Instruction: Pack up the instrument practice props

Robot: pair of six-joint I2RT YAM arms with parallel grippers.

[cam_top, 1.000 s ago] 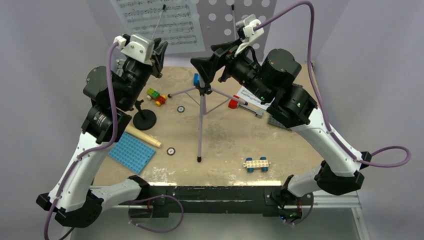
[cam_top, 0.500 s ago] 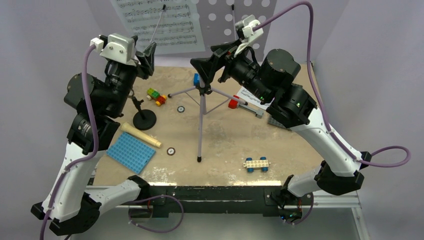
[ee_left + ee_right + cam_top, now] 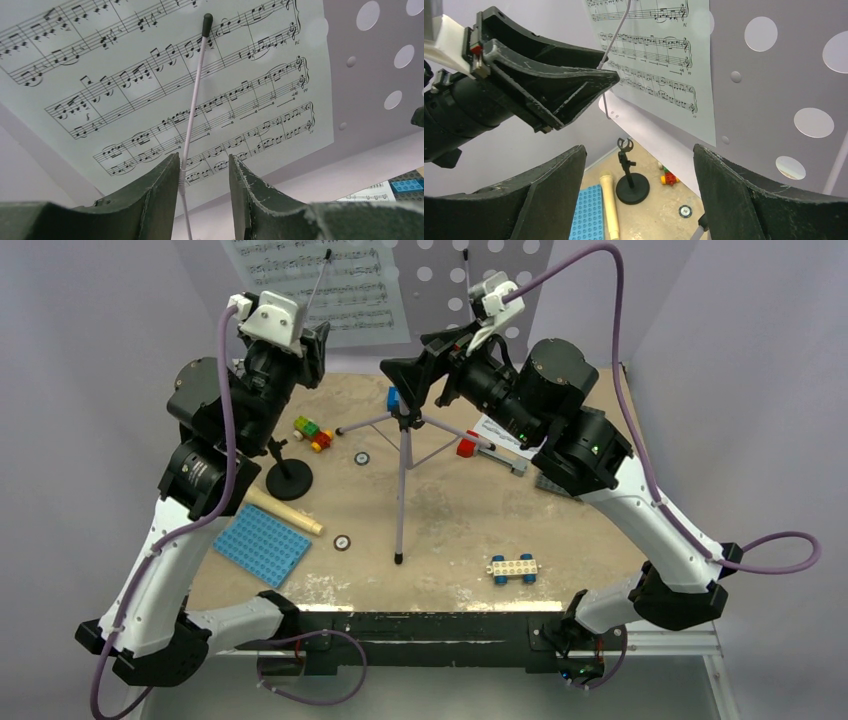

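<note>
The lilac music stand rises on its thin tripod at the table's back. A white sheet-music page lies on its desk under a thin wire arm. My left gripper is raised just below the page and open; the wire runs along the inner face of its left finger. My right gripper hovers wide open over the tripod's hub, holding nothing. The cream microphone lies beside the black mic stand. Another page lies flat at the right.
A blue baseplate sits at the front left, a grey one under my right arm. Coloured bricks, a red brick, a blue brick, a wheeled white brick and two small discs are scattered around.
My left arm swung out to the left and came back under the page, and its jaws went from nearly shut to open. The right arm has not moved.
</note>
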